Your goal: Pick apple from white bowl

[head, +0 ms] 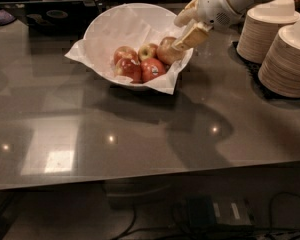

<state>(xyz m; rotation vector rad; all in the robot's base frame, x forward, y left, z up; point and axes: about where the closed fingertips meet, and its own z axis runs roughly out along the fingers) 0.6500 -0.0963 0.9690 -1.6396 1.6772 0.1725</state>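
The white bowl (110, 29), lined with crinkled white paper, stands at the back middle of the dark table. Several apples lie in it. The apple (166, 53), pale tan with a reddish blush, lies at the right side of the pile. A deep red apple with a white sticker (152, 69) and a small yellow-red apple (147, 50) lie beside it. My gripper (178, 34) reaches in from the upper right over the bowl's right rim. It is open, with its lower tan finger (191, 36) just above and right of the apple. It holds nothing.
Two stacks of paper plates (289, 59) stand on a black mat at the right, close to my arm. A dark flat device (50, 16) and a purple item (0, 17) lie at the back left. The table's front edge (150, 176) runs across below.
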